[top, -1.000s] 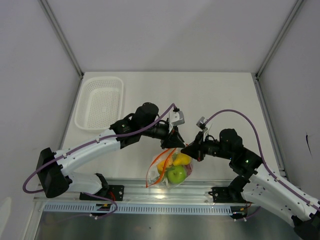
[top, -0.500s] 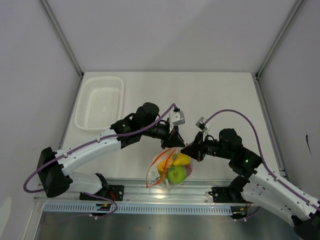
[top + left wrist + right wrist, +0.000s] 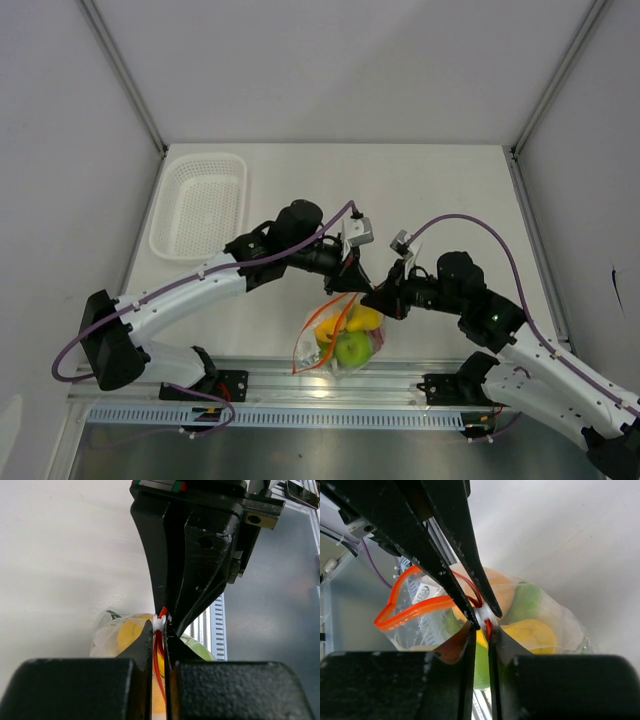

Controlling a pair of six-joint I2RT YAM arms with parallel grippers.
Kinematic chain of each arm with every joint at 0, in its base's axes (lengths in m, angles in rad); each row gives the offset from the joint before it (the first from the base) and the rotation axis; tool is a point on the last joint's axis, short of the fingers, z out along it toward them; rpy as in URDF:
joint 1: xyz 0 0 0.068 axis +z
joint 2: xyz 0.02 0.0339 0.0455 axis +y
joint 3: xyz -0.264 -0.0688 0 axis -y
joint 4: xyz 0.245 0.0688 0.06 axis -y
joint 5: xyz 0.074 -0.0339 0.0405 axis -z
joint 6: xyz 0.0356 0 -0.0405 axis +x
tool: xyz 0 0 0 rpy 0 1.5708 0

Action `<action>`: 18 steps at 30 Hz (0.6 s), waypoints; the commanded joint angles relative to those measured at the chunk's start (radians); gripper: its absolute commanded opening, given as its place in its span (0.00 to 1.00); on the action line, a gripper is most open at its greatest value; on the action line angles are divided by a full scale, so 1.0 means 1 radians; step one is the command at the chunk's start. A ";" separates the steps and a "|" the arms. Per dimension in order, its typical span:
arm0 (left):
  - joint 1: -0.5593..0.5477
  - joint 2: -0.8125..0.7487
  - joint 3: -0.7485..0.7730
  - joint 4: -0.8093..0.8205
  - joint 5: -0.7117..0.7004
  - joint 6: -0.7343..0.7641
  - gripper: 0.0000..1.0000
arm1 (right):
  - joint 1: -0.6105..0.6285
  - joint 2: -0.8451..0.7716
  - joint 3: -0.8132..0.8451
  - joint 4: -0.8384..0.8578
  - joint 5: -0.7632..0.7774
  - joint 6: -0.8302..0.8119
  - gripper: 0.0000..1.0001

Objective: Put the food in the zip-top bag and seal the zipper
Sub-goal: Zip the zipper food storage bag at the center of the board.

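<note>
Food was in the bag [image 3: 338,342] already: a green apple [image 3: 352,349] and a yellow fruit [image 3: 366,318] showed through the clear plastic. The bag sat close to the near edge of the table [image 3: 430,190], about midway along it, with the white basket [image 3: 200,205] well apart at the far left corner. Both arms met over the bag's top. The left gripper [image 3: 159,628] was pinched tight on the orange-red zipper [image 3: 410,611], just beside its small white slider [image 3: 482,616]. The right gripper [image 3: 481,626] came in from the opposite side, tips almost touching the left's. Its fingers were narrow with the strip between them; could not tell whether they actually gripped it. In the right wrist view the mouth gaped as an open orange loop off to one side of the pinch, so sealing looked unfinished. From overhead the strip's long axis ran from the fingers down toward the near edge, on the left arm's side. Judged that the closing stroke would have to follow that line away from the pinch, one gripper anchoring; neither arm was clearly nearer
</note>
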 commanded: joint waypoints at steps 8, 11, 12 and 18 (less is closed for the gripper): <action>0.020 -0.002 0.030 -0.009 0.074 -0.044 0.01 | -0.018 -0.019 0.041 0.020 0.007 -0.016 0.00; 0.021 -0.001 0.029 -0.004 0.079 -0.049 0.01 | -0.022 -0.031 0.033 0.036 0.012 -0.005 0.00; 0.021 0.001 0.028 -0.004 0.079 -0.049 0.01 | -0.022 -0.031 0.035 0.040 0.018 -0.001 0.00; 0.021 0.016 0.045 -0.070 0.042 -0.034 0.01 | -0.025 -0.065 0.006 0.134 0.077 0.091 0.00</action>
